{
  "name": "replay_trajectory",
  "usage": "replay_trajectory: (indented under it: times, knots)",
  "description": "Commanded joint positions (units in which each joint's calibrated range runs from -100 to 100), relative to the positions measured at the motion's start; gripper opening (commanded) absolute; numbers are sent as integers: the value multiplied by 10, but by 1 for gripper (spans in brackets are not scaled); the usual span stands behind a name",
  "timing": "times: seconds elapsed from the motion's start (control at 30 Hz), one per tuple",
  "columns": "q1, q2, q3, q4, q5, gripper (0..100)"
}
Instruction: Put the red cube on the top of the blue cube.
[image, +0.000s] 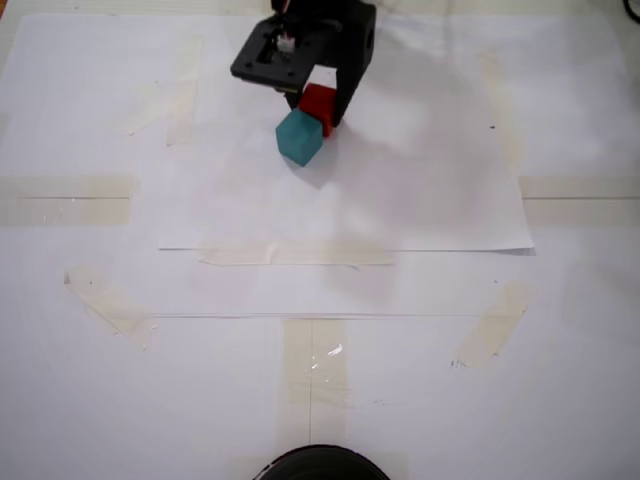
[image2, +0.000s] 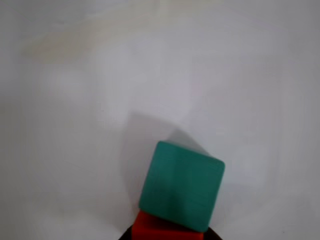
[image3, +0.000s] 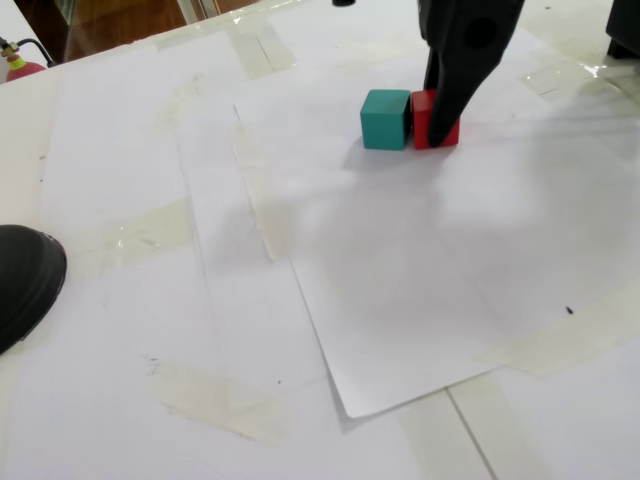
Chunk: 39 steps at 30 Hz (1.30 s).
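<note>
Paper sheets (image: 340, 215) and tape strips are covering the desk (image: 580, 400) in a fixed view; tool (image: 318, 112) is sitting down around red cube (image: 318, 103), blue cube (image: 299, 137) touching in front. Wrist view: blue cube (image2: 181, 192) is blocking most of red (image2: 162, 231). Another fixed view: cubes side by side on paper, one finger (image3: 455, 85) crossing red cube (image3: 424, 118); grip state unclear.

bright, even light | soft shadows beside cubes | glare on tape | wrist view blurred
</note>
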Motion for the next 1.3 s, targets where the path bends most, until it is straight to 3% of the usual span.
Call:
replay_trajectory:
  times: [0.0, 0.37, 0.7, 1.27]
  knots:
    - [1, -31, -52, 43, 5, 13]
    - [4, -46, -178, 196, 17, 13]
    - [3, -35, -276, 269, -2, 12]
    - [8, 63, -432, 290, -20, 12]
